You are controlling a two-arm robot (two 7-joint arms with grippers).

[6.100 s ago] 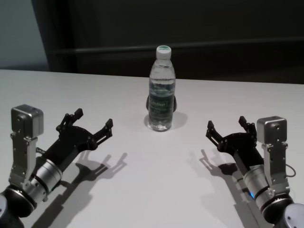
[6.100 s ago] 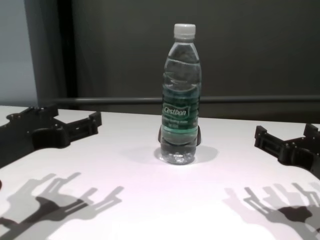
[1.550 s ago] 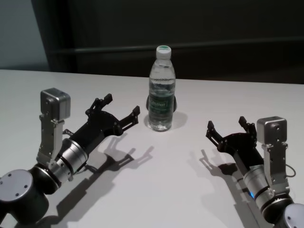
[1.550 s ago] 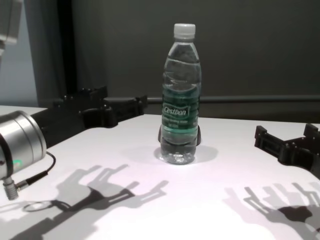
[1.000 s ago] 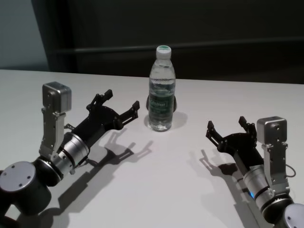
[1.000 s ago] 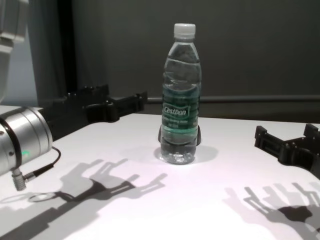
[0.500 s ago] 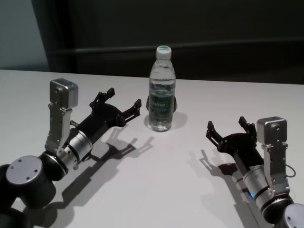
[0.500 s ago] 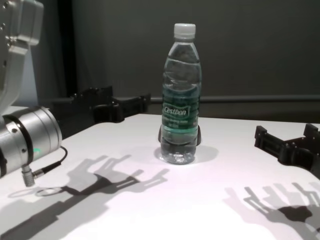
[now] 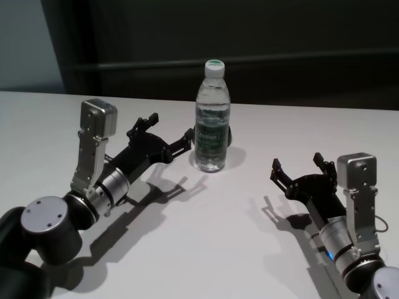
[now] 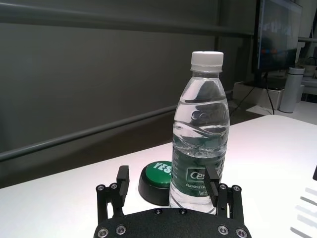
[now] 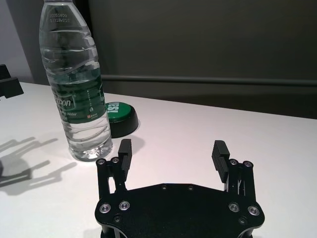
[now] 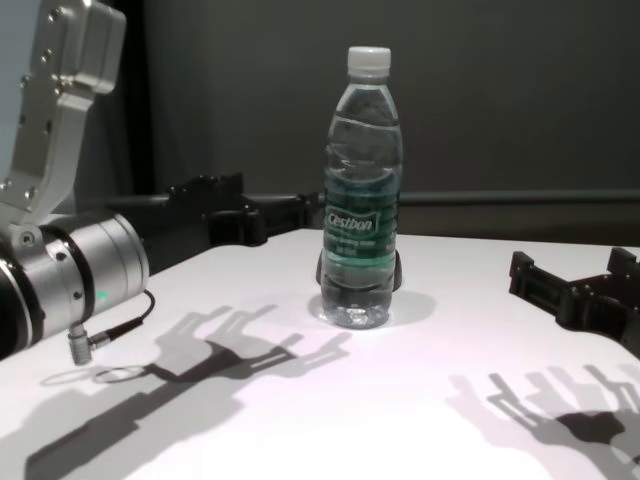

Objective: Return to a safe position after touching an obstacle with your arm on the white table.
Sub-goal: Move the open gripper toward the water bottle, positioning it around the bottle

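Observation:
The obstacle, a clear water bottle (image 9: 212, 118) with a white cap and a green label, stands upright on the white table (image 9: 206, 243). It also shows in the chest view (image 12: 363, 190), the left wrist view (image 10: 200, 134) and the right wrist view (image 11: 77, 89). My left gripper (image 9: 171, 128) is open and empty, low over the table. Its nearer fingertip (image 9: 188, 133) is right by the bottle's left side; I cannot tell whether it touches. In the left wrist view the gripper (image 10: 168, 178) faces the bottle. My right gripper (image 9: 297, 162) is open and empty, parked at the front right.
A small dark button with a green top (image 10: 156, 176) sits on the table just behind the bottle, also in the right wrist view (image 11: 119, 116). A dark wall with a horizontal rail (image 9: 312, 59) runs behind the table's far edge.
My left arm has moved forward and to the right, bringing its open gripper up to the bottle's left side. The bottle stands as before. The right arm has not moved.

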